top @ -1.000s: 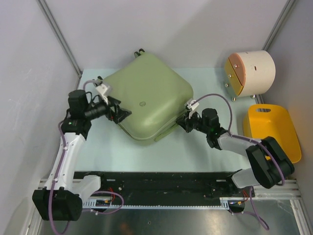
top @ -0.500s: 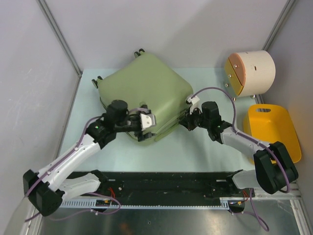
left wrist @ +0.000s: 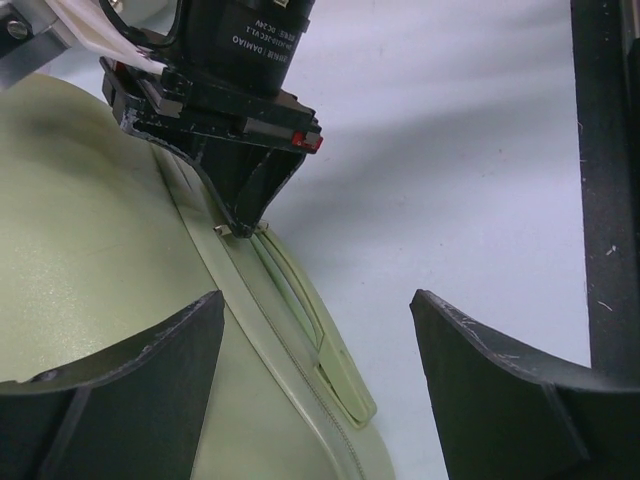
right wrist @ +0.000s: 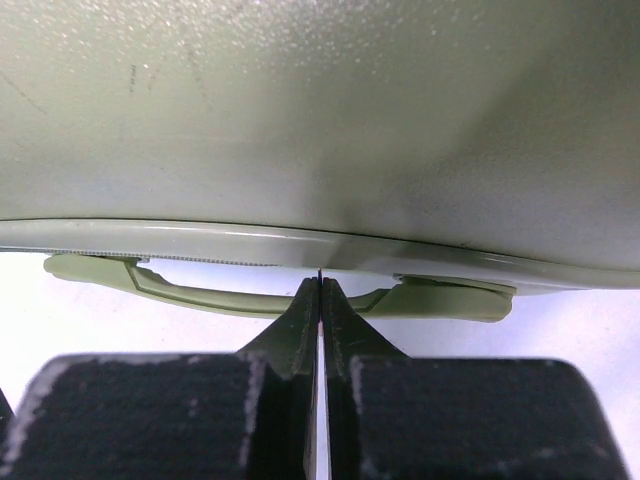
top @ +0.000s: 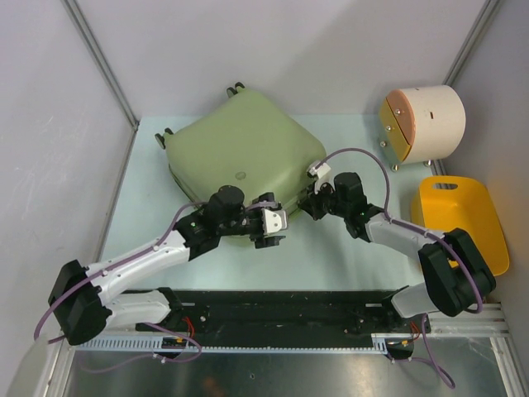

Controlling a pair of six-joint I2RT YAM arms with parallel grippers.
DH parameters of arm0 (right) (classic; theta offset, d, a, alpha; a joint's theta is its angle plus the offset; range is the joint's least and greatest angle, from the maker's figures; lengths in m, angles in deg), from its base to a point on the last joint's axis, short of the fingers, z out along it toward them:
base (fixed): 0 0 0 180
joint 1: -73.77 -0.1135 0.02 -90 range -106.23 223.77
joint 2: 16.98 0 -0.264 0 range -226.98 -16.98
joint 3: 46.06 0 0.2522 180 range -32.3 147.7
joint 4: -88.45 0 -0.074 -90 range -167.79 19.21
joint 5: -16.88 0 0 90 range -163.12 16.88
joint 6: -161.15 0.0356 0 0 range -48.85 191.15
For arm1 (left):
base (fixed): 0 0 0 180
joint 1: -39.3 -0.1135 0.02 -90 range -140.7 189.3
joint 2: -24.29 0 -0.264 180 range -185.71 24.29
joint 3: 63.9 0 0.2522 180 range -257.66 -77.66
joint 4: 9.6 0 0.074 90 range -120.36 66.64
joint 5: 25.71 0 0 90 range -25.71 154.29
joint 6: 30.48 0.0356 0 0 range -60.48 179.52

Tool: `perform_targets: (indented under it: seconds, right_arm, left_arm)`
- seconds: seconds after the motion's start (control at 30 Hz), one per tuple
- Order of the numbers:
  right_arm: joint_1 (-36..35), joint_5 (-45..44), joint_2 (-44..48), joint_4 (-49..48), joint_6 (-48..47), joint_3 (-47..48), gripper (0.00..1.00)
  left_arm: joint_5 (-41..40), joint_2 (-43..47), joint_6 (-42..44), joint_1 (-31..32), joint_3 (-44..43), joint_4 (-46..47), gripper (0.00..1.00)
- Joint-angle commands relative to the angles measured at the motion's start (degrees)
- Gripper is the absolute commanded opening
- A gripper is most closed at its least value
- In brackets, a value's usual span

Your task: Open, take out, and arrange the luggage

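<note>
The pale sage-green luggage [top: 240,157] lies flat and closed on the table, wheels at the far left. My left gripper [top: 271,238] is open at its near corner; in the left wrist view [left wrist: 316,300] the fingers straddle the shell edge [left wrist: 90,270] and the side handle [left wrist: 300,310] without touching them. My right gripper [top: 305,207] is shut at the zipper seam on the right side, just above the side handle [right wrist: 200,290]. Its tips [right wrist: 319,285] pinch a small metal zipper pull [left wrist: 226,231]. The shell fills the upper right wrist view [right wrist: 320,120].
A cream cylindrical drum [top: 426,122] stands at the back right. A yellow plastic basket [top: 463,219] lies at the right edge. Grey walls close in at the left, back and right. A black rail [top: 273,310] runs along the near edge of the table [top: 331,248].
My left arm has swung from the luggage's left side round to its near corner, gripper open. My right gripper stays shut at the seam and has hardly moved.
</note>
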Motion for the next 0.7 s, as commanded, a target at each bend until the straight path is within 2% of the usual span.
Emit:
perform_targets:
  seconds: [0.0, 0.13, 0.2, 0.27, 0.4, 0.43, 0.67]
  right_arm:
    - [-0.2, -3.6, -1.8, -6.0, -2.3, 0.2, 0.00]
    - [-0.5, -2.8, -2.1, -6.0, -2.2, -1.1, 0.02]
    - [-0.8, -2.9, -2.8, -6.6, -1.6, -1.5, 0.11]
    - [-1.0, -3.4, -3.5, -7.9, -1.2, -1.8, 0.14]
    - [-1.0, -4.1, -4.1, -9.6, -0.4, -2.0, 0.12]
    - [-1.1, -4.2, -4.1, -9.7, -0.3, -2.0, 0.00]
    - [0.2, -3.8, 1.2, -7.5, 1.3, -2.1, 0.00]
  left_arm:
    - [-3.8, 0.6, -1.9, -0.1, 3.3, 0.8, 0.81]
    - [-3.3, 0.5, -2.5, -0.1, 4.3, 1.1, 0.81]
    - [-2.6, 0.2, -3.4, -0.1, 4.6, 1.4, 0.81]
    - [-2.3, 0.1, -3.9, 0.2, 4.9, 1.6, 0.80]
    - [-4.3, 0.2, -3.0, 3.0, 6.2, 2.1, 0.80]
    - [-4.7, 0.2, -3.2, 3.4, 6.4, 2.3, 0.80]
    - [-9.0, -2.1, -4.6, 8.7, 8.0, 5.5, 0.73]
